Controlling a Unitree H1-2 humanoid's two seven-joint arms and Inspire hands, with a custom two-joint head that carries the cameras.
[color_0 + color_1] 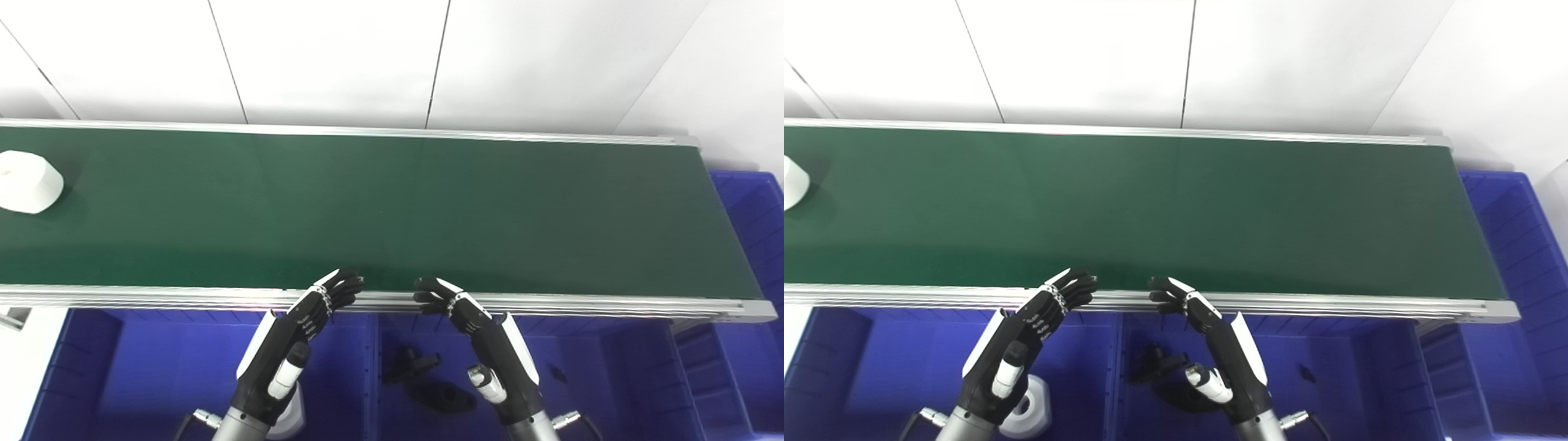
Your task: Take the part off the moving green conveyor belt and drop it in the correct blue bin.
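Two arms are seen below the green conveyor belt. The left hand and the right hand are made of black segmented fingers, with pale metallic links showing at the knuckles. A white plate is fitted along the back of each hand. Each thumb carries a white cylindrical section. Silver metal wrists are seen beneath, with small plug connectors and dark cables attached.
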